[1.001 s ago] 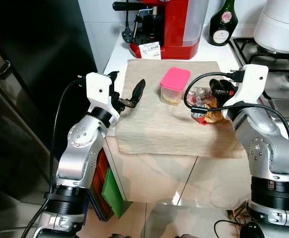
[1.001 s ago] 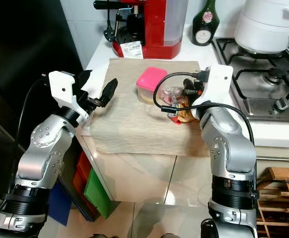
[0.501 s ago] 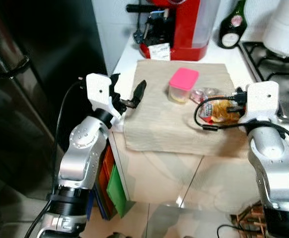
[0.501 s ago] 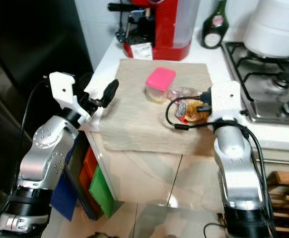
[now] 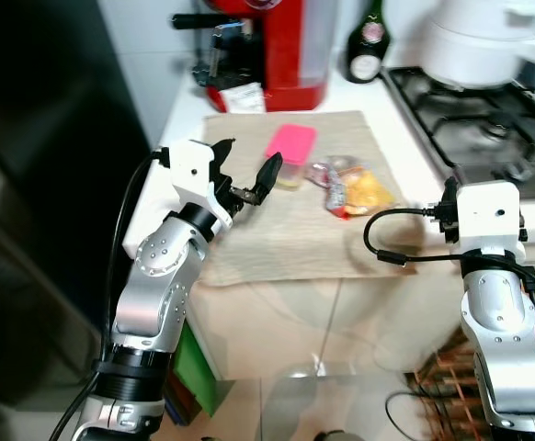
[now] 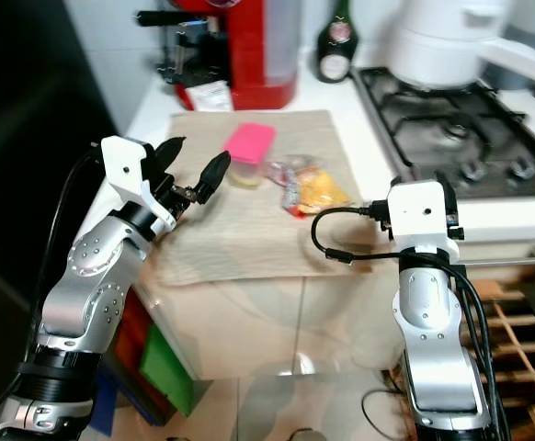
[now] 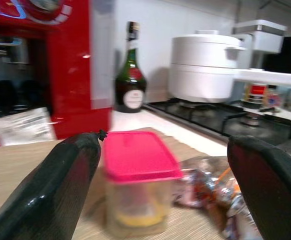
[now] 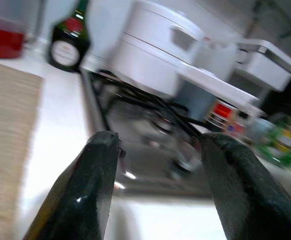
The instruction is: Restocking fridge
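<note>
A beige woven mat (image 5: pixel 286 234) covered the white counter (image 5: pixel 180 115). On it stood a clear container (image 5: pixel 290 158) with a bright pink lid and something yellowish inside, beside a crinkled clear bag (image 5: pixel 352 188) of orange, red and silvery snacks. Behind stood a glossy red coffee machine (image 5: pixel 269 46) with black fittings, and a dark green bottle (image 5: pixel 367 44) with a pale round label. The pot (image 5: pixel 479 41) on the black-grated, steel-grey hob (image 5: pixel 470 129) was white. The fridge (image 5: pixel 38 184) was black. Both arms were silver with white wrist housings and black fingers (image 7: pixel 60 187).
</note>
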{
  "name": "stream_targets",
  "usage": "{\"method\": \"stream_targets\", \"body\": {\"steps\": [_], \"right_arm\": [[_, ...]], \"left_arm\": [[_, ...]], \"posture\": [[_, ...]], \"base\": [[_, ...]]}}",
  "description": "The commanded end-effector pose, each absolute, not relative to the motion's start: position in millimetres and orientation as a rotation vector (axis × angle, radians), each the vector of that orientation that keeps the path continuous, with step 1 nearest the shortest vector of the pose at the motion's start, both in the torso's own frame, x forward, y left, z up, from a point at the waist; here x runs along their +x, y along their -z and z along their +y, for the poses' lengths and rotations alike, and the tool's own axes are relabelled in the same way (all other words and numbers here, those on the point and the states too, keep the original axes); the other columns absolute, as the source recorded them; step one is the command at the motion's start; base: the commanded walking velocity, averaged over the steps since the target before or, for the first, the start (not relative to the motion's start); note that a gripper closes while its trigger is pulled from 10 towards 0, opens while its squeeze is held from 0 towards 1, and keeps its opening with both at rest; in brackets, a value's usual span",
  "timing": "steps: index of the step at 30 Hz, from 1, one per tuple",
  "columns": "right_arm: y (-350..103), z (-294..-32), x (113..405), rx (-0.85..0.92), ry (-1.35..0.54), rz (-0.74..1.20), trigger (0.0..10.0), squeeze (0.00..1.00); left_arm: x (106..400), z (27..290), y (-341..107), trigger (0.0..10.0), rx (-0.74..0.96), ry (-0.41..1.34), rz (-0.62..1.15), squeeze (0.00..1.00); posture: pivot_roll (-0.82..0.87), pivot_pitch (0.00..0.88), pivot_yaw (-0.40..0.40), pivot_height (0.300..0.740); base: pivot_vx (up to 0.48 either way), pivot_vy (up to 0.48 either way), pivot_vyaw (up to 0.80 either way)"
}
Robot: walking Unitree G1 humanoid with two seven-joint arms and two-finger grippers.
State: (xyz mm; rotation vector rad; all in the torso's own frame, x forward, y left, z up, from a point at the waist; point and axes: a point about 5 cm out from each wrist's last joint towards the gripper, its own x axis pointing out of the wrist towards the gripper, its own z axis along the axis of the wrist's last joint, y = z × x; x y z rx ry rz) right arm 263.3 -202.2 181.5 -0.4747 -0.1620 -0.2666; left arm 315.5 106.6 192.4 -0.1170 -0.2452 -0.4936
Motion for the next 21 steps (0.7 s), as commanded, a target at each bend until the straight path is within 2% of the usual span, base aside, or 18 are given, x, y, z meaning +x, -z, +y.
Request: {"method": "stream_targets", "body": {"steps": [1,5,6,7,8,16,20,21], "right_arm": [[-189.4,-194.8,263.8,-0.486,0.244,-0.218,10.0,1.0],[-190.4,-190.4,265.6,-0.505,0.23,-0.24,10.0,1.0],[-190.1,-188.7,267.0,-0.497,0.231,-0.245,10.0,0.58],[-190.1,-188.7,267.0,-0.497,0.231,-0.245,10.0,0.58],[-189.9,-188.5,267.2,-0.493,0.232,-0.244,10.0,0.0],[-187.0,-185.1,263.5,-0.472,0.244,-0.242,10.0,0.0],[-183.1,-183.6,262.3,-0.468,0.242,-0.238,10.0,0.0],[-183.1,-183.6,262.3,-0.468,0.242,-0.238,10.0,0.0]], "left_arm": [[319.2,111.7,-196.7,10.0,-0.102,0.456,-0.258,0.0],[323.3,116.8,-199.9,10.0,-0.048,0.398,-0.266,0.0],[329.0,124.9,-206.1,10.0,0.017,0.331,-0.278,0.0],[329.0,124.9,-206.1,10.0,0.017,0.331,-0.278,0.0],[330.1,126.8,-207.5,10.0,0.029,0.317,-0.281,0.0],[340.7,124.0,-212.4,10.0,0.096,0.292,-0.268,0.0],[358.7,83.3,-207.0,10.0,0.05,0.381,-0.183,0.0],[358.7,83.3,-207.0,10.0,0.05,0.381,-0.183,0.0]], "posture": [[-0.19,0.0,0.073,0.74],[-0.18,0.0,0.076,0.74],[-0.18,0.0,0.082,0.74],[-0.18,0.0,0.082,0.74],[-0.18,0.0,0.082,0.74],[-0.16,0.0,0.09,0.74],[-0.17,0.0,0.095,0.74],[-0.17,0.0,0.095,0.74]], "base": [[0.0,0.0,-0.77],[0.0,0.0,-0.19],[0.0,0.0,0.0],[0.0,0.0,0.0],[0.0,0.0,0.0],[0.0,0.0,0.0],[0.0,0.0,0.0],[0.0,0.0,0.0]]}}
